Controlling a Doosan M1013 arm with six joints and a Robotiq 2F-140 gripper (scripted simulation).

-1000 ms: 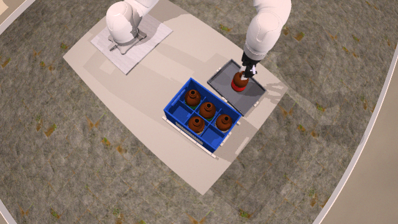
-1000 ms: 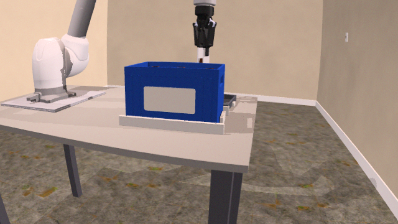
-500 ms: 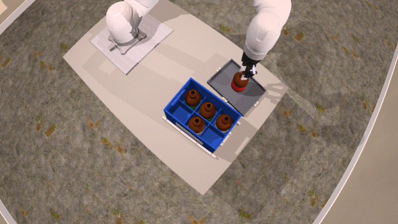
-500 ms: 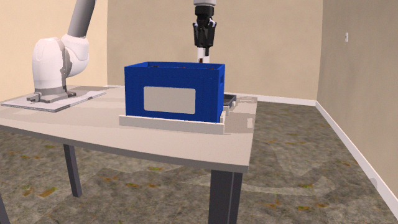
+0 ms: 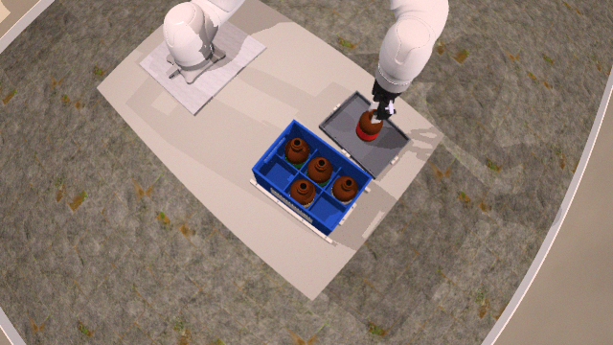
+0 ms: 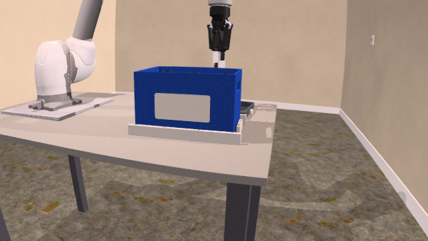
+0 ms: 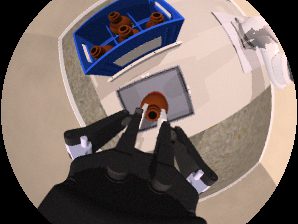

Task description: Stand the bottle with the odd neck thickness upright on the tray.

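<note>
Your crate (image 5: 274, 188) (image 6: 187, 80) (image 7: 80, 55): matt blue plastic look; bottles (image 5: 319, 171) (image 7: 124, 33): smooth, brown; floor (image 5: 144, 268) (image 6: 317, 187): rough, stone-like.

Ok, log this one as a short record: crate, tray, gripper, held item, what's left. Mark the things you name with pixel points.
crate: blue crate (image 5: 274, 184) (image 6: 144, 100) (image 7: 175, 30), level on the table, four brown bottles standing in it, two compartments unfilled
tray: grey tray (image 5: 330, 126) (image 7: 187, 95), beside the crate
gripper: gripper (image 5: 377, 115) (image 6: 219, 60) (image 7: 153, 112), closed on a neck
held item: red-labelled bottle (image 5: 370, 126) (image 7: 155, 100), upright over the tray; base contact cannot be told
odd neck: cannot be told
left: release of the held bottle
</note>
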